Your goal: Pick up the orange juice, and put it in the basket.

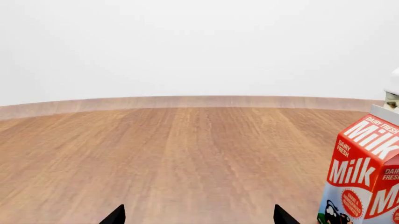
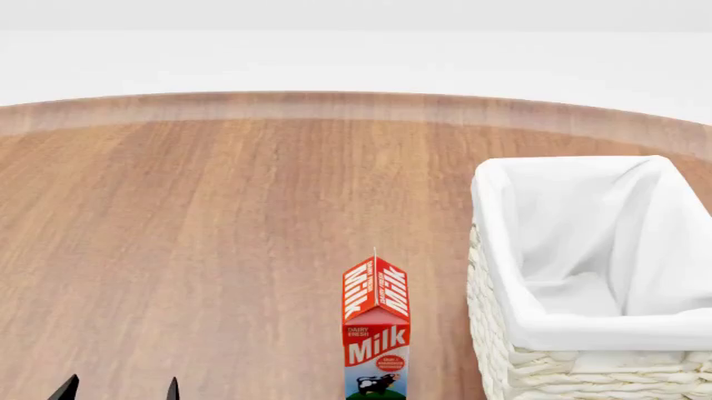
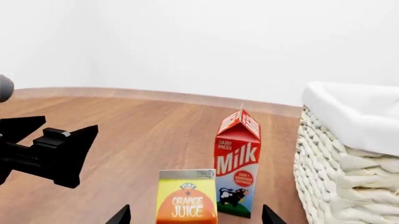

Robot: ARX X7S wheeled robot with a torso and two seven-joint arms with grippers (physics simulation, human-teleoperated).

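Note:
The orange juice (image 3: 186, 198), a yellow-and-orange carton, stands upright on the wooden table just in front of my right gripper (image 3: 196, 217). That gripper is open, with one fingertip showing on each side of the carton and not touching it. The juice is out of the head view. The basket (image 2: 579, 333), cream wicker with a white lining, stands at the right and also shows in the right wrist view (image 3: 339, 163). My left gripper (image 2: 119, 390) is open and empty, low at the left; it also shows in the left wrist view (image 1: 198, 217).
A red-and-white Milk carton (image 2: 376, 329) stands upright left of the basket, just behind the juice (image 3: 238, 158), and at the edge of the left wrist view (image 1: 365, 177). The left gripper (image 3: 62, 135) shows black beside the juice. The table's far edge (image 2: 356, 104) curves ahead.

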